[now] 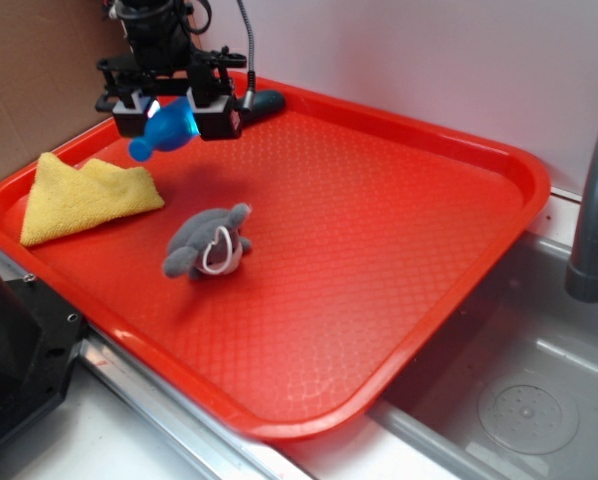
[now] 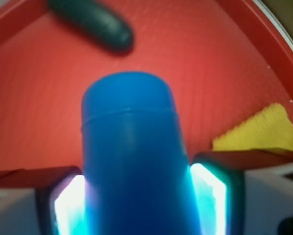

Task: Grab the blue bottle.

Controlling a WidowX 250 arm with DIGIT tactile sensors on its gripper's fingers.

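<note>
Pincer (image 1: 176,117) above the red tray (image 1: 399,300) — pointing down, clamped on the tilted blue bottle (image 1: 169,128).

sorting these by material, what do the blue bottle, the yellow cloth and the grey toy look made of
Blue bottle, held in the claw: likely smooth plastic, with an even colour and soft sheen. Yellow cloth: soft fabric, probably terry or microfibre, with a fuzzy, folded surface. Grey toy: looks like plush, matte and nappy.
</note>
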